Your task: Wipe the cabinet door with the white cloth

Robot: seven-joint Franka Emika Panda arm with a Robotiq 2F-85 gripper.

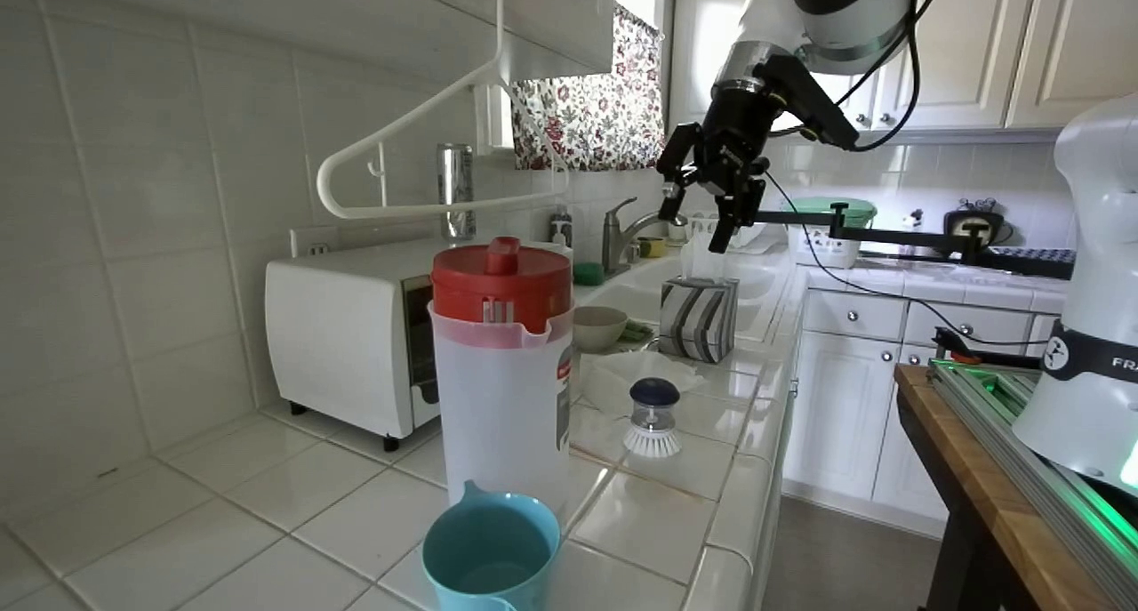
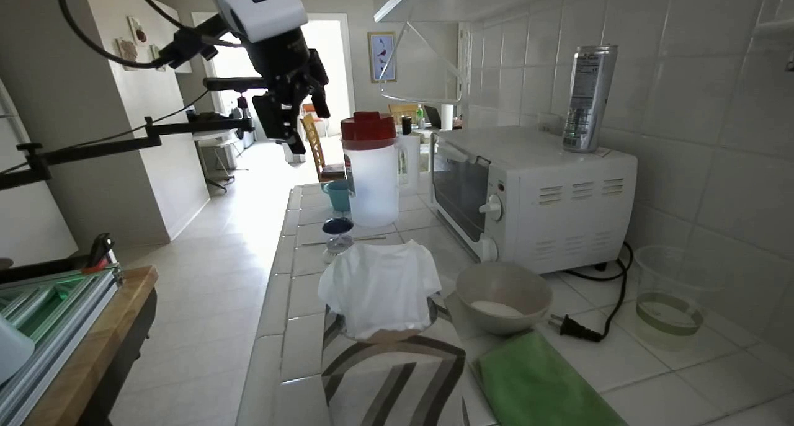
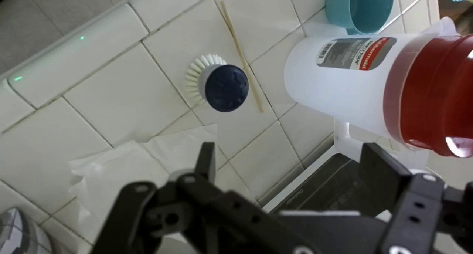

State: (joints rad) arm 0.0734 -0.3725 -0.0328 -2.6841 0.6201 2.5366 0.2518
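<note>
White cloth (image 3: 114,172) lies rumpled on the counter (image 3: 122,102) below the gripper (image 3: 290,154), whose fingers (image 3: 205,161) stand wide apart; tiles stretch from cloth to counter edge (image 3: 85,43). Beyond the fingers, a red-lidded pitcher (image 3: 364,93) bears a "Rubbermaid" label (image 3: 354,54).

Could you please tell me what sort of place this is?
Probably a home kitchen: I see a sink faucet, plus a toaster oven and a dish brush on the tiled counter.

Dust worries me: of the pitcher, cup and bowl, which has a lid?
The tall pitcher: a red lid covers it, while the teal cup and the bowl stand open.
</note>
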